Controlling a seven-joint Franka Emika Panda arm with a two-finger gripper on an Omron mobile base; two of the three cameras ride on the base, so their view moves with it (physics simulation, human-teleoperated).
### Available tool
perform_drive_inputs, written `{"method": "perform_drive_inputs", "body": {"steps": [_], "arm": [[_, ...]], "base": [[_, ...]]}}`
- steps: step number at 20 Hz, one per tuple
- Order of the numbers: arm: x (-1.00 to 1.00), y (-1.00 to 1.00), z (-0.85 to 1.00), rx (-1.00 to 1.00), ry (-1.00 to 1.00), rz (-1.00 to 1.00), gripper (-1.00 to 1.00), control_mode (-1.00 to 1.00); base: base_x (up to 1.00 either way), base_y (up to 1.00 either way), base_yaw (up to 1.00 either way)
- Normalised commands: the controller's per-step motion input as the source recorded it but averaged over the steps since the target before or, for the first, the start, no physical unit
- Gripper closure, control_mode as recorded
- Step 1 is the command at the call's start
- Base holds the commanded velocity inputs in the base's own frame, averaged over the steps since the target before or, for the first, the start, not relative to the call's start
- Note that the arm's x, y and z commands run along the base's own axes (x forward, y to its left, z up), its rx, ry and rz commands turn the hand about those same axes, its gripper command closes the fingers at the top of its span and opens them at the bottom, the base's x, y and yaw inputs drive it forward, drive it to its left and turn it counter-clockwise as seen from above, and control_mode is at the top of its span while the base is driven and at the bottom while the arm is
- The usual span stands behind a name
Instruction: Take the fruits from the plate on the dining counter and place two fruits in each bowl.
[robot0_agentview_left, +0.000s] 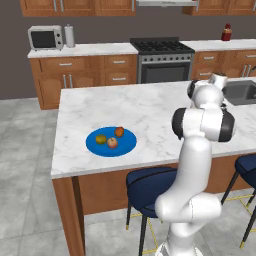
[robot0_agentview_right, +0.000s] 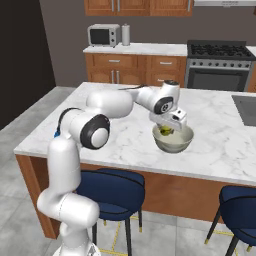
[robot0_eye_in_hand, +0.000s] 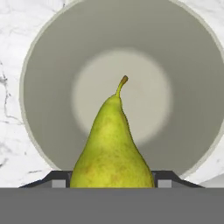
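Observation:
My gripper (robot0_agentview_right: 166, 129) hangs just above the pale cream-grey bowl (robot0_agentview_right: 173, 141) on the marble dining counter (robot0_agentview_right: 120, 125), shut on a yellow-green pear (robot0_agentview_right: 165, 131). In the hand view the pear (robot0_eye_in_hand: 112, 148) sits stem-forward between the fingers, over the bowl's (robot0_eye_in_hand: 52, 87) bare inside. The blue plate (robot0_agentview_left: 95, 146) lies near the counter's (robot0_agentview_left: 150, 105) left front and carries three fruits: an olive-yellow one (robot0_agentview_left: 101, 139), an orange one (robot0_agentview_left: 119, 131) and a pinkish-red one (robot0_agentview_left: 112, 142). In the left base view my own arm covers the bowl and the hand.
Dark blue stools (robot0_agentview_left: 147, 185) stand under the counter's front edge, another (robot0_agentview_right: 240, 207) to the right. A sink (robot0_agentview_left: 241, 91) is set in the counter's right end. Behind are a stove (robot0_agentview_left: 162, 60) and a microwave (robot0_agentview_left: 45, 37) on wooden cabinets.

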Motion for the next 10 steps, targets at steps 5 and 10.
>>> {"method": "perform_drive_inputs", "body": {"steps": [5,10], "arm": [[0.2,-0.18,-0.43,0.0,-0.11,0.0,1.0,-1.0],[0.02,-0.01,-0.27,0.0,0.0,0.0,1.0,-1.0]], "base": [[0.0,0.0,0.0],[0.0,0.0,0.0]]}}
